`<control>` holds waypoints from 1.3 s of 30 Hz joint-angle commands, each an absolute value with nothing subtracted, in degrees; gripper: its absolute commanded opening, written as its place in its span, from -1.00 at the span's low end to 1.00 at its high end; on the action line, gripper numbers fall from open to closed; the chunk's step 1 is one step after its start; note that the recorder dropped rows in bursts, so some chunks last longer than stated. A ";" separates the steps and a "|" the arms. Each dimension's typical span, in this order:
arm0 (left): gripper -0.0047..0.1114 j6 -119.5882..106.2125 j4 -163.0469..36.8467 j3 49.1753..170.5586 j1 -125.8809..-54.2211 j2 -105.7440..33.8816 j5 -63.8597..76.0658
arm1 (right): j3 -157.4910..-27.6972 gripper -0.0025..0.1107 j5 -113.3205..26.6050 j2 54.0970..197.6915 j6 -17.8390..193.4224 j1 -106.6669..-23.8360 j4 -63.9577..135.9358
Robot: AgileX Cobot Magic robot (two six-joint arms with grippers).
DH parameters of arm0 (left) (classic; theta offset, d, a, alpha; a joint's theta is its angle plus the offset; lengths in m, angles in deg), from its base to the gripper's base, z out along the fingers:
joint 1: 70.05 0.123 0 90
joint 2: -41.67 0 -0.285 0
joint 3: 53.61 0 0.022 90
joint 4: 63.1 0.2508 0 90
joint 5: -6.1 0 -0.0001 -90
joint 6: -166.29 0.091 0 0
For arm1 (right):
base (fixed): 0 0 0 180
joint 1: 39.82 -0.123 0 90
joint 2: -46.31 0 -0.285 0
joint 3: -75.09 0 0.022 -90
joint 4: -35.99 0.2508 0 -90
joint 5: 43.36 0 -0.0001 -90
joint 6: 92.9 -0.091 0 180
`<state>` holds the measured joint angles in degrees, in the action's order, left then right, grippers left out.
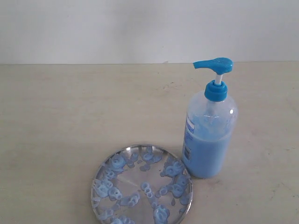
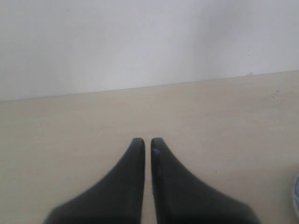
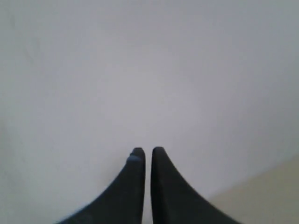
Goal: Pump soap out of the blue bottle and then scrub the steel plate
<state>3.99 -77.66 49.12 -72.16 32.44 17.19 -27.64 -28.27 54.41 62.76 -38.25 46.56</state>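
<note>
The blue bottle (image 1: 209,135) stands upright on the table at the right of the exterior view, its bright blue pump head (image 1: 214,65) raised on the white stem. Pale blue soap (image 1: 204,154) fills its lower half. Just left of it, at the front edge, lies the steel plate (image 1: 142,185), dotted with light-blue soap blobs (image 1: 117,163). Neither arm shows in the exterior view. My left gripper (image 2: 147,141) is shut and empty above bare table. My right gripper (image 3: 147,150) is shut and empty, facing the white wall.
The beige table (image 1: 70,116) runs back to a white wall (image 1: 140,28). A sliver of a pale blue object (image 2: 296,193) shows at the edge of the left wrist view. A corner of the table (image 3: 266,196) shows in the right wrist view.
</note>
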 commanded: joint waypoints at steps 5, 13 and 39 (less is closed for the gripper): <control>-0.85 4.11 -78.17 49.18 -72.03 32.37 16.37 | -29.91 -0.80 -36.31 83.08 61.68 -53.22 30.04; -0.85 4.11 -78.17 49.18 -72.03 32.37 16.37 | -35.72 0.90 -28.98 111.77 79.10 -66.29 19.88; -0.85 4.11 -78.17 49.18 -72.03 32.37 16.37 | -38.92 0.90 16.28 144.70 105.56 -66.29 45.80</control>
<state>3.99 -77.66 49.12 -72.16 32.44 17.09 -38.61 10.91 142.07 105.50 -66.13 46.26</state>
